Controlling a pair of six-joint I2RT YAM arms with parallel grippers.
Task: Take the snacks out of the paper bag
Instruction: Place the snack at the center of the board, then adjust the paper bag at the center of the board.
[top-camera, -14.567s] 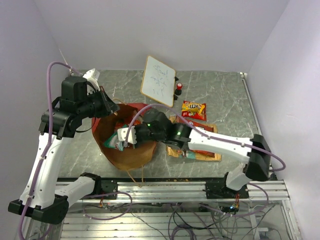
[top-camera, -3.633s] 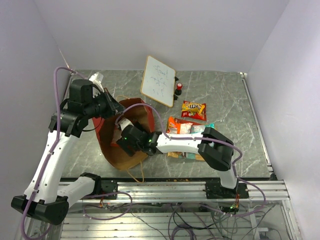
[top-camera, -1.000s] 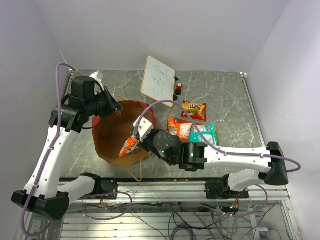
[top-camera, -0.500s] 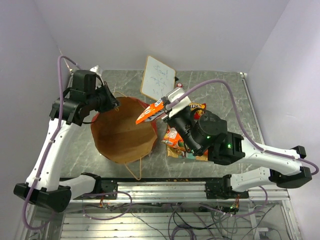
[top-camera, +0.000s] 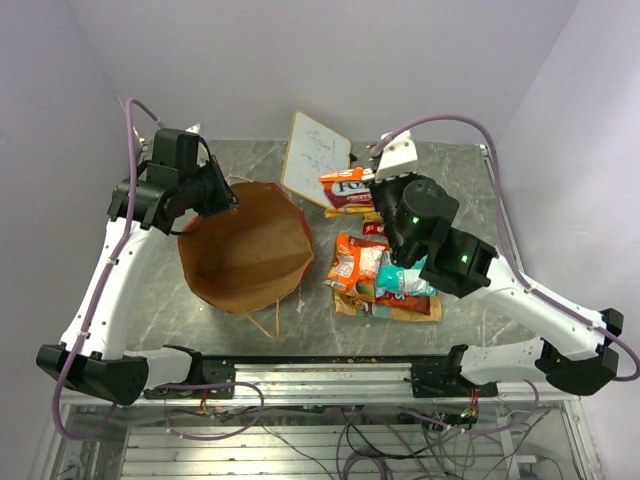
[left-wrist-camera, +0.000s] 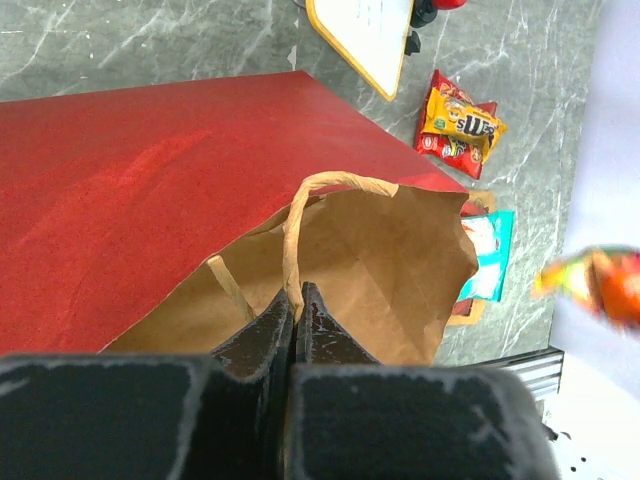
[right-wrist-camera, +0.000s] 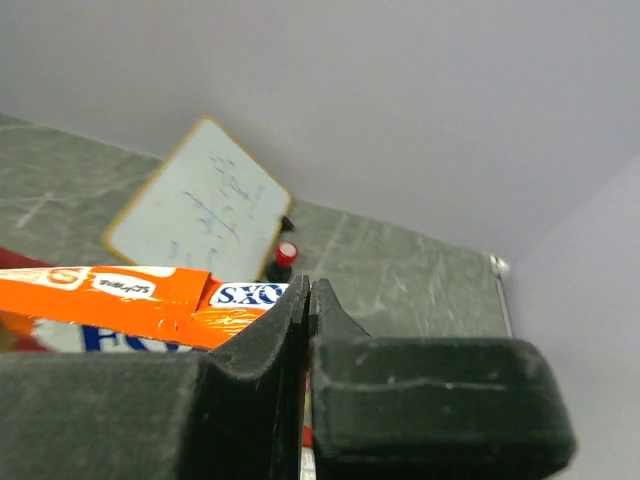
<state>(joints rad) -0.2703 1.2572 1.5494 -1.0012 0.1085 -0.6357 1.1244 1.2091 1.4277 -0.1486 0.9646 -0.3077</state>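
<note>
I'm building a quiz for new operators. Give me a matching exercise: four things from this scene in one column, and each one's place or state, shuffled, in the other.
1. orange crinkly snack packet
2. red paper bag with brown inside
3. yellow snack packet
4. teal-and-white snack packet

A. handle pinched by the left gripper
B. lying on a red packet near the white whiteboard
C. held aloft in the right gripper
D. in the heap of packets right of the bag

Pairs: 1-C, 2-A, 3-B, 4-D
</note>
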